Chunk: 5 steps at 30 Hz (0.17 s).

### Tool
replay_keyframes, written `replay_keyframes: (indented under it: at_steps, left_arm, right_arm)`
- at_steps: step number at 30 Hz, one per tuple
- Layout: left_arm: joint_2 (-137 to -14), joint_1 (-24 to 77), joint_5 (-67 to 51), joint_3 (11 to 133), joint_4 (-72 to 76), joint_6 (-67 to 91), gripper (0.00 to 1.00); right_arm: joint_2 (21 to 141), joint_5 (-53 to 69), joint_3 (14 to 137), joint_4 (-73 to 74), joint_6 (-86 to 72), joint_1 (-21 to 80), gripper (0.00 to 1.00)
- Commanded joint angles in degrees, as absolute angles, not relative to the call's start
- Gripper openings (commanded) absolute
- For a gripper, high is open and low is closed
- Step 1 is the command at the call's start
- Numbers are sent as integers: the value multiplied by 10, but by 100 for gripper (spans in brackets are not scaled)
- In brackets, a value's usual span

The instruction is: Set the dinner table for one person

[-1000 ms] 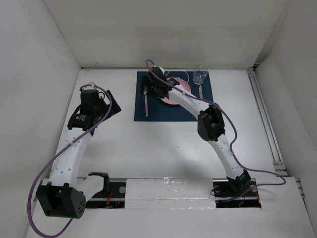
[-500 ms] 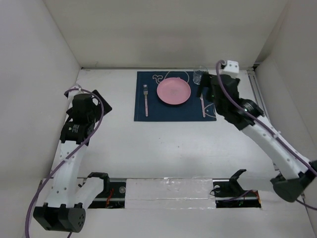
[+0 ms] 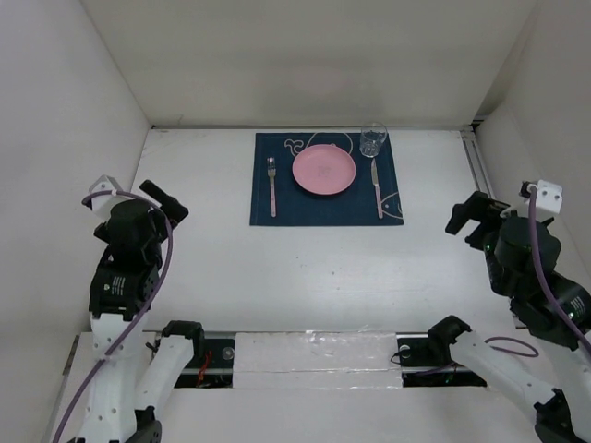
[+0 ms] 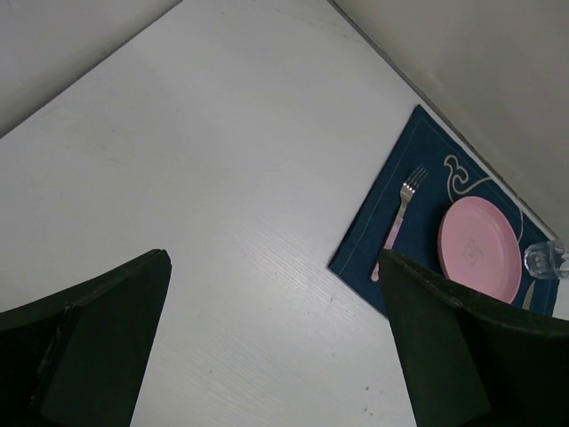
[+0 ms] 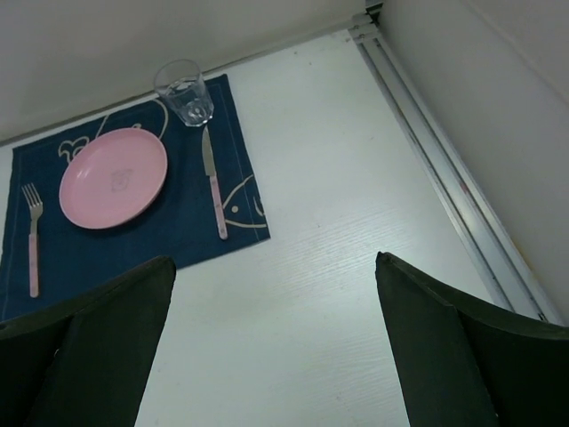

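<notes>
On the white dinner table (image 3: 305, 268) a navy placemat (image 3: 325, 181) lies at the back middle. On it stand a pink plate (image 3: 323, 170), a pink-handled fork (image 3: 271, 187) to its left, a pink-handled knife (image 3: 377, 189) to its right and a clear glass (image 3: 372, 139) at the back right corner. They also show in the right wrist view: plate (image 5: 113, 177), fork (image 5: 33, 238), knife (image 5: 213, 193), glass (image 5: 185, 93). My left gripper (image 3: 159, 197) is open and empty at the left. My right gripper (image 3: 472, 214) is open and empty at the right. Both are raised off the table.
White panels wall the table at back, left and right. A metal rail (image 3: 494, 221) runs along the right edge; it also shows in the right wrist view (image 5: 444, 169). The arm bases sit on a taped strip (image 3: 314, 353) at the near edge.
My right arm has drawn back from the placemat to the near right side. My left arm has risen and moved a little to the left. The setting on the placemat has not moved.
</notes>
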<state>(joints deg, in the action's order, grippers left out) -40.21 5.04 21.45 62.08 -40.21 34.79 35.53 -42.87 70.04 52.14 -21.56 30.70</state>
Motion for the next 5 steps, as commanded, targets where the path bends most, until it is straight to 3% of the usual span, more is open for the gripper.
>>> replay_keyframes:
  at_steps: [1,5]
  left_arm:
    - [-389,49,232,643,-416,354,100]
    - [-384,49,213,631,-410,359,100]
  right_arm:
    - [359,-429,708,552,-205,302,100]
    - [359,-437,708,552,-205,297,100]
